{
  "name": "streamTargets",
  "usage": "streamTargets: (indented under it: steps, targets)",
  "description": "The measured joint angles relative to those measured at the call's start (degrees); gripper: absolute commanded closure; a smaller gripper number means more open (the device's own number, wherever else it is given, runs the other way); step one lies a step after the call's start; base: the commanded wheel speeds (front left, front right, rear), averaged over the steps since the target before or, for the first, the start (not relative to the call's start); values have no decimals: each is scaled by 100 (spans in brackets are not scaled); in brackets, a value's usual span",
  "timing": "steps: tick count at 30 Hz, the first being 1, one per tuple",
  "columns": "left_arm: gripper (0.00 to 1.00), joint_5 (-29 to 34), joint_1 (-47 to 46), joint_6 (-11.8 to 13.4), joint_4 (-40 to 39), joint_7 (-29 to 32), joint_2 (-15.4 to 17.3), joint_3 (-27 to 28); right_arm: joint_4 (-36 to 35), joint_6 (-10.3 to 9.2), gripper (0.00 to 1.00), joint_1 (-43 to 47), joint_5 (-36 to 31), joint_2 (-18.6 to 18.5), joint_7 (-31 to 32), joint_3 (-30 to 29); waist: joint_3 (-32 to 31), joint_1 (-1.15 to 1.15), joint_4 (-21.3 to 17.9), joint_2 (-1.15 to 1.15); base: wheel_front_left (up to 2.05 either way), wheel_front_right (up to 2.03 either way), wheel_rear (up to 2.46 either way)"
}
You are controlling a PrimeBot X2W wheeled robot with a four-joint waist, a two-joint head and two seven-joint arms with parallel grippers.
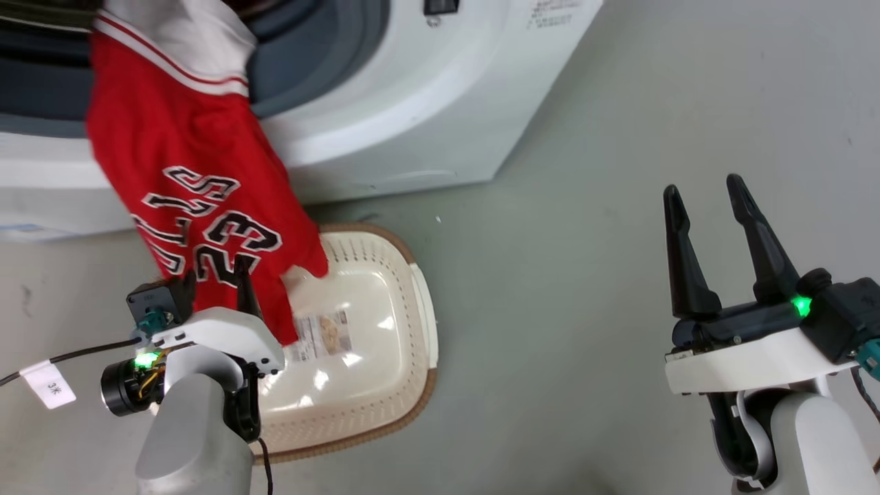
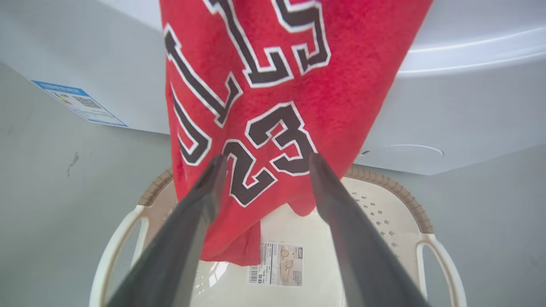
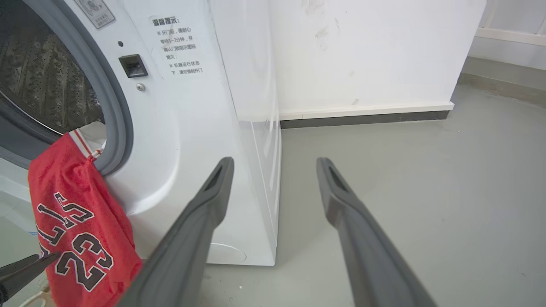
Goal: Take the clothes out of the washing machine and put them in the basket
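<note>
A red jersey (image 1: 185,137) with black lettering and the number 23 hangs out of the washing machine (image 1: 426,117) porthole, its top still in the grey gasket. Its lower end dangles into the cream basket (image 1: 419,289) on the floor below. My left gripper (image 1: 214,278) is open, with its fingertips level with the jersey's number; in the left wrist view the jersey (image 2: 354,64) hangs just past the spread fingers of the left gripper (image 2: 267,158), above the basket (image 2: 409,200). My right gripper (image 1: 708,196) is open over bare floor at the right, holding nothing.
The right wrist view looks past the right gripper (image 3: 275,161) to the washing machine (image 3: 192,128), the jersey (image 3: 72,200) and a white wall with a dark baseboard (image 3: 362,119). A cable with a white tag (image 1: 48,385) trails at the left. Grey floor spreads to the right.
</note>
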Motion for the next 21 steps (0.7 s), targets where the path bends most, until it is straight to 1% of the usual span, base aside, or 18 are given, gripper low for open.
streamTargets:
  steps: [5,9,14,17,21]
  targets:
    - [0,120,65,-43,-207,0,-51,40,-54,0,0,139,-24,1,107,-23,-415,0,153,0,0,0,0]
    - [0,235,9,-98,-160,0,-20,37,-110,0,0,230,-19,1,159,-2,-664,0,222,0,0,0,0]
    - [0,364,-391,-144,236,0,214,2,-189,0,0,251,32,0,177,76,-712,-1,160,0,0,0,0]
    - [0,358,-718,-241,654,0,388,-9,-204,0,0,253,67,0,176,109,-628,-1,89,0,0,0,0]
    - [0,357,-1237,-287,1114,35,639,-23,-196,0,0,241,99,0,164,152,-443,-1,-19,0,0,0,0]
